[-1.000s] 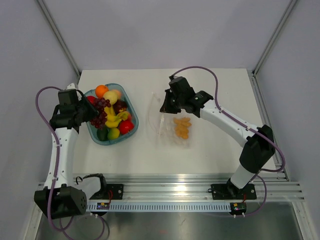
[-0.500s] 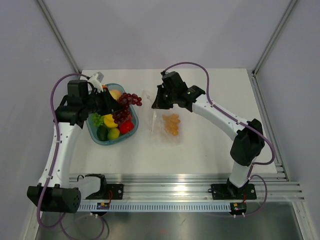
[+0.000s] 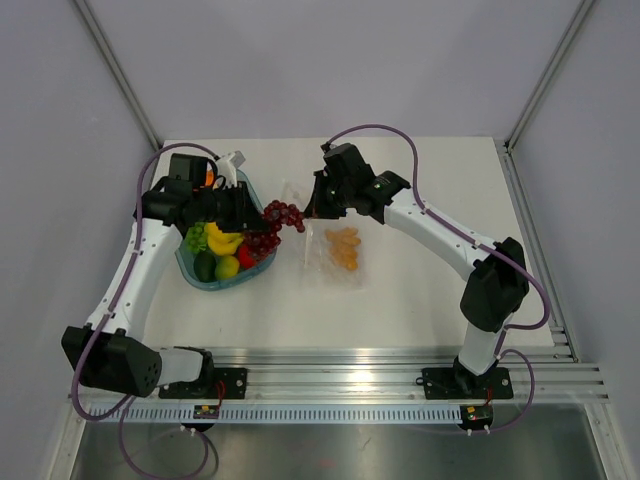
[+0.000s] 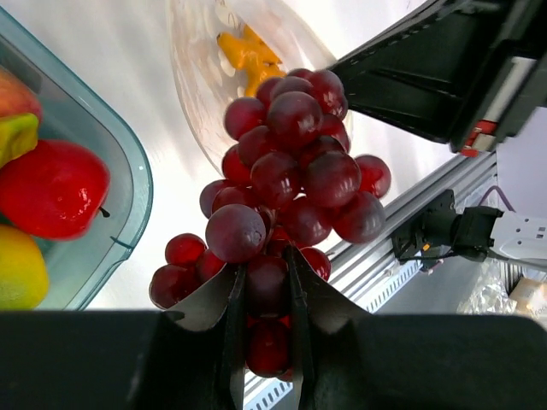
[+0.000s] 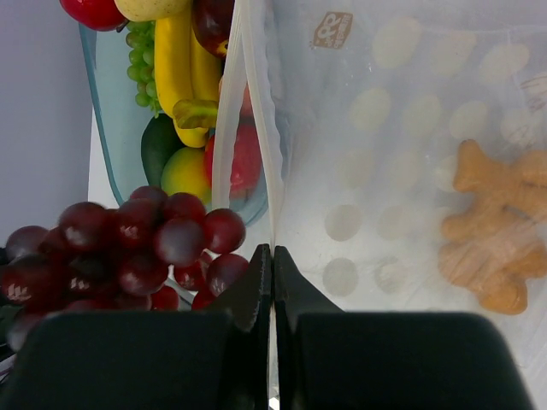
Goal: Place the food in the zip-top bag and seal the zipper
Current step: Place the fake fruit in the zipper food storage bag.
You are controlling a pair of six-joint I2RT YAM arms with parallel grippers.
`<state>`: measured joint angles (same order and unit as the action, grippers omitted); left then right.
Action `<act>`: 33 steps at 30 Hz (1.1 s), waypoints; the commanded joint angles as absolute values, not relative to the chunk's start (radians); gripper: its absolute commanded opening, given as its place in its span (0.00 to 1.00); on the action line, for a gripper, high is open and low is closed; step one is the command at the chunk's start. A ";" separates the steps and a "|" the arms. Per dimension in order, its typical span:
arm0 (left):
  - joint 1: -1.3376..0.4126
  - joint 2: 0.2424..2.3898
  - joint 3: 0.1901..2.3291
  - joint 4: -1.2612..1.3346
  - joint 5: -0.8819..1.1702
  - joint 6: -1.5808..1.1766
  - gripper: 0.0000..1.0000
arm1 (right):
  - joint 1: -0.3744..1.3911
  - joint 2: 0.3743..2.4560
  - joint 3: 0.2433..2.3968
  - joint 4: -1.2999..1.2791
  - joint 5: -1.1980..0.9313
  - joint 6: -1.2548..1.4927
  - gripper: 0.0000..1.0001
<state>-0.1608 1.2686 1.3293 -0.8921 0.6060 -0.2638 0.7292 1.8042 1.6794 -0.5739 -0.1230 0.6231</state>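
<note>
left gripper [image 4: 263, 275] is clamping the dark red plastic grape bunch [image 4: 295, 162], long axis pointing right at the clear crinkly zip-top bag [image 3: 330, 276] mid white table [image 3: 440, 190], while right gripper [image 5: 272, 250] is pinching tight on its mouth edge

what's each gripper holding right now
left gripper: closed on the grapes
right gripper: closed, pinching the bag at its edge

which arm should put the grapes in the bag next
Left: the left gripper holds the grapes at the mouth of the bag; the right gripper is shut on its edge.
</note>
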 commanded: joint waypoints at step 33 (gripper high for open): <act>-0.325 1.568 1.618 -0.968 0.429 -0.343 0.06 | 0.793 1.740 1.669 -0.516 -0.236 0.538 0.00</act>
